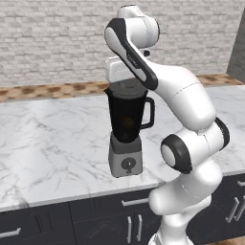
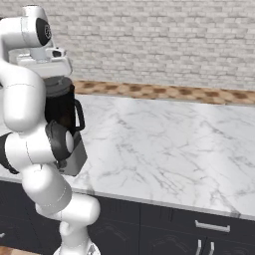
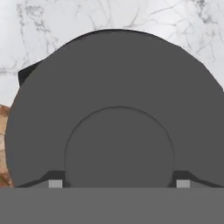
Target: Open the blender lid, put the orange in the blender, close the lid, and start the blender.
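The marble bench (image 1: 52, 139) runs wide across the kitchen, and the blender (image 1: 126, 139) stands near its front edge, black jar on a grey base with the dial facing out and the handle on the right. The white arm bends over it from the near right, so the tool (image 3: 118, 183) hangs straight above the jar's mouth, pointing down. Directly beneath it hangs the lid (image 3: 116, 109), a little above the rim. In the hand view the raised knob (image 3: 119, 146) lies square between the two fingertips (image 3: 55, 183), one on each side, spread to its width and gripping it. A faint orange glow shows low inside the jar (image 1: 127, 124), likely the orange. The next move looks like a short straight drop along the jar's upright axis.
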{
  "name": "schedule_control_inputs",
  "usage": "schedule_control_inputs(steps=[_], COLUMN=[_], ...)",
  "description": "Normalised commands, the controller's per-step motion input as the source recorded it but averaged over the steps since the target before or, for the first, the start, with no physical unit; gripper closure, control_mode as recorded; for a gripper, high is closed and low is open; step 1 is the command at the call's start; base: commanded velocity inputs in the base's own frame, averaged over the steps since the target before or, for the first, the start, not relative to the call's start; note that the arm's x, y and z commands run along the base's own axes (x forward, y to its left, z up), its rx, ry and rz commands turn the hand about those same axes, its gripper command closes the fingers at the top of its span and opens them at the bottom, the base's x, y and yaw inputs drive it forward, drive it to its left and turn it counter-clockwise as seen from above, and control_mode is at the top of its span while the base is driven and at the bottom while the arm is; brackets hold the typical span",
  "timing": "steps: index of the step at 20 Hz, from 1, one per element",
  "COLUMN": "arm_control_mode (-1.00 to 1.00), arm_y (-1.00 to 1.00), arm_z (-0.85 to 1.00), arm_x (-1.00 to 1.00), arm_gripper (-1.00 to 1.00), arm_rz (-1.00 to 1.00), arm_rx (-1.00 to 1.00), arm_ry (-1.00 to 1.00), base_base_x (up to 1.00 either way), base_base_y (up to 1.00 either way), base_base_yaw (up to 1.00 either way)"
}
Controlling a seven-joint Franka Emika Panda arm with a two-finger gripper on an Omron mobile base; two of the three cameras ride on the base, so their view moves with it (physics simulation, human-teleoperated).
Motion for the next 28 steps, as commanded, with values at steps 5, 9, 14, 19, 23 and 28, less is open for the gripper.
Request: schedule_control_inputs(steps=[5,9,14,19,23,28], arm_control_mode=[-1.0,-1.0,-1.0,-1.0,-1.0,-1.0], arm_y=[-0.02,0.0,0.0,-0.03,-0.04,-0.02], arm_z=[-0.37,-0.49,-0.34,-0.3,-0.02,0.0], arm_x=[-0.24,0.0,-0.02,-0.1,-0.03,-0.02], arm_gripper=[1.0,1.0,1.0,-1.0,-1.0,-1.0], arm_rz=[0.0,0.01,0.05,0.04,0.04,0.02], arm_rx=[0.0,0.0,0.0,0.0,0.0,0.0], arm_ry=[-0.05,0.0,-0.12,-0.13,-0.15,-0.08], base_base_x=[0.0,0.0,0.0,0.0,0.0,0.0], base_base_y=[0.0,0.0,0.0,0.0,0.0,0.0], base_base_yaw=[0.0,0.0,0.0,0.0,0.0,0.0])
